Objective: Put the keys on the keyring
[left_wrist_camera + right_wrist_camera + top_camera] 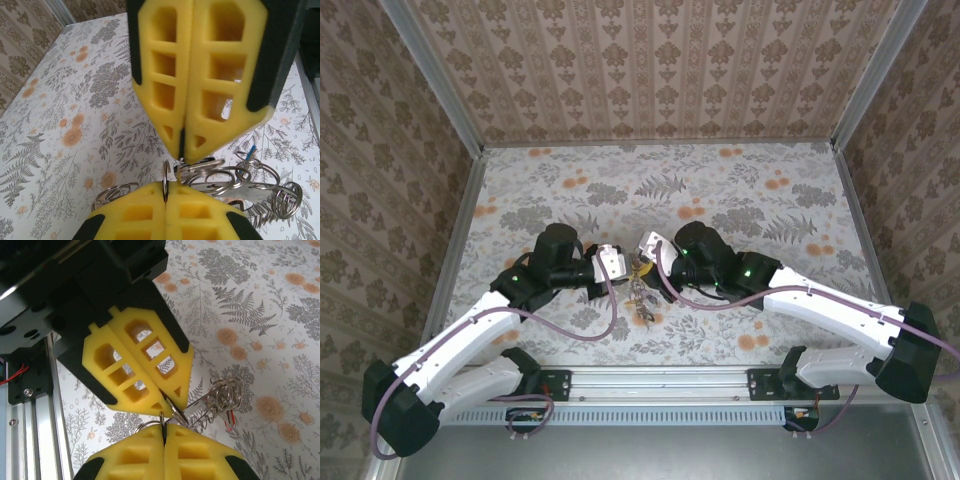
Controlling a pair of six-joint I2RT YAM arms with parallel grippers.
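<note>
Steel-thin, likely stiff and slippery, the keyring (165, 176) is being held over the near middle of the desk (720, 190); left gripper (166, 192) and right gripper (163, 432) are both clamping jaws on its rim, light keys (252, 192) bunching beside.

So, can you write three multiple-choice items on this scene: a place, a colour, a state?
1. Where do the left pincer and right pincer meet? A) far left corner B) near the middle of the table C) far right corner
2. What colour are the fingers? A) yellow B) green C) white
3. The left pincer is: A) wide open B) shut on the keyring C) shut on nothing
Key: 1 B, the top view shows both tips together mid-table. 2 A, both wrist views show yellow. 3 B, a thin ring sits between its closed fingers.
</note>
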